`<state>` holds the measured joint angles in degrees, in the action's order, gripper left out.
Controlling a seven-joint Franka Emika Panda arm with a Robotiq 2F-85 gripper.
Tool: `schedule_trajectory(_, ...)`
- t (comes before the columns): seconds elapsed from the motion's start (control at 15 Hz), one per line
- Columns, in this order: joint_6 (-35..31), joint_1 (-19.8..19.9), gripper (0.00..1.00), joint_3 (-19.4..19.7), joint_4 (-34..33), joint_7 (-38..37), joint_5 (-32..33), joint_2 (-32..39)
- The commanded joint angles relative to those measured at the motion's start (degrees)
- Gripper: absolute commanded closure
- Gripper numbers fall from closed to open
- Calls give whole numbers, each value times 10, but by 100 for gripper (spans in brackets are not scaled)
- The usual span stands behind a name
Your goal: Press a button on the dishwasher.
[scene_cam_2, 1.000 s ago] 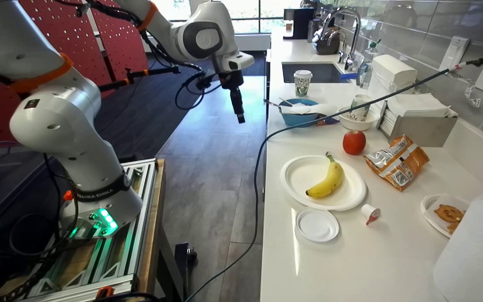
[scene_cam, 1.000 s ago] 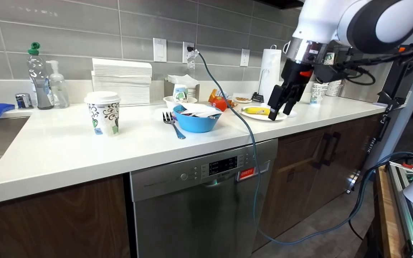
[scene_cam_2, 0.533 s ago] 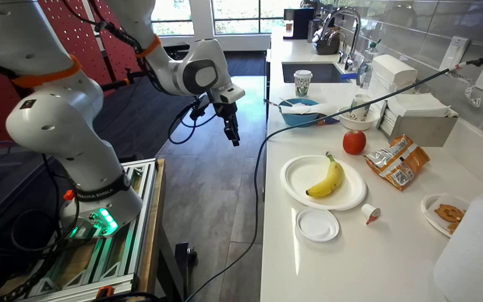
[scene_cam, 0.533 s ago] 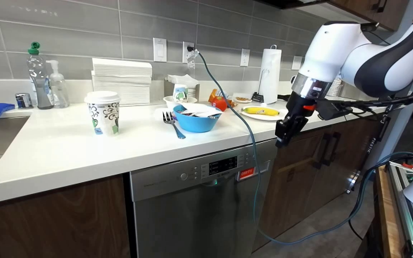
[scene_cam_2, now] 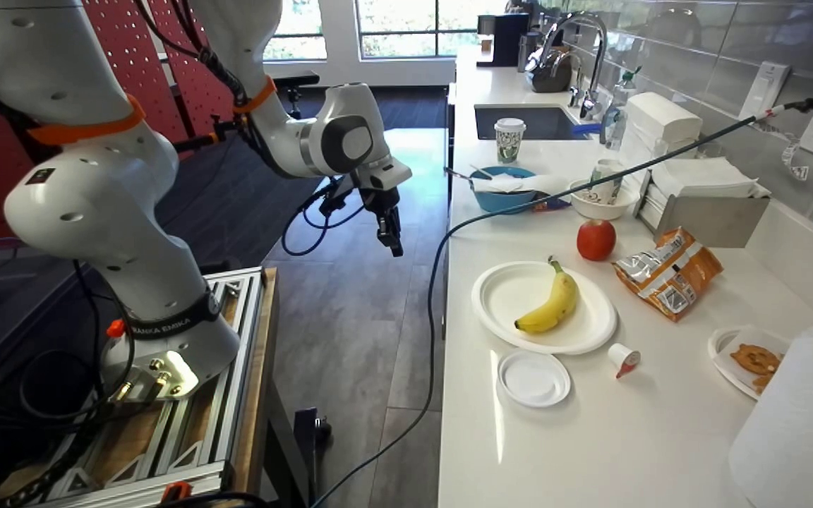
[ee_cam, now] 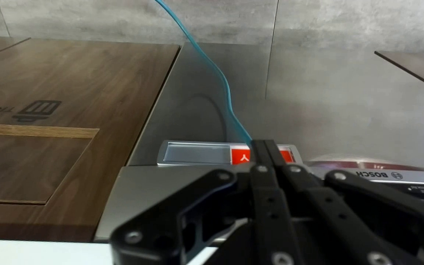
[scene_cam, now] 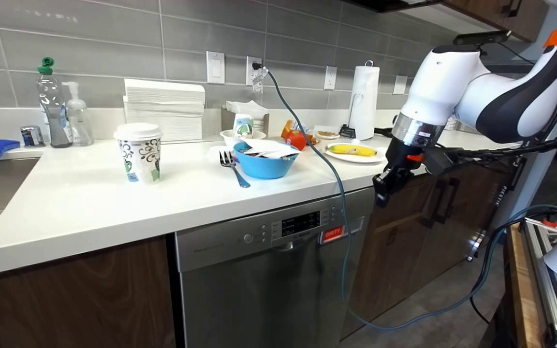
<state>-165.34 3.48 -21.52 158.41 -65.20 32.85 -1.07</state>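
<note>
Wrist view: I see the dishwasher (ee_cam: 307, 110) upside down, its control strip (ee_cam: 153, 180) cut off at the right edge, red label (ee_cam: 237, 156) partly covered by the gripper (ee_cam: 265, 142), jaws together. In an exterior view its lower end is cut off, and lettering on the dark display (scene_cam: 300, 224) is too small to read. Brushed grey steel front, round button (scene_cam: 248, 238) left of display, set under white countertop (scene_cam: 90, 212) between dark wooden cabinets (scene_cam: 65, 299). Blue cable (ee_cam: 228, 92) hangs across it. Gripper hangs apart from the countertop; arm (scene_cam_2: 110, 183) cut off in both exterior views.
</note>
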Motion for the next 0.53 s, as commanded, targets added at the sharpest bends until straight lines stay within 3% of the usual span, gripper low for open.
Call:
schedule_trajectory(0.0, -12, 4, 99, 2, -8, -7, 14, 17)
schedule_trajectory(0.47, -93, 29, 100, 49, -37, -97, 207, 68)
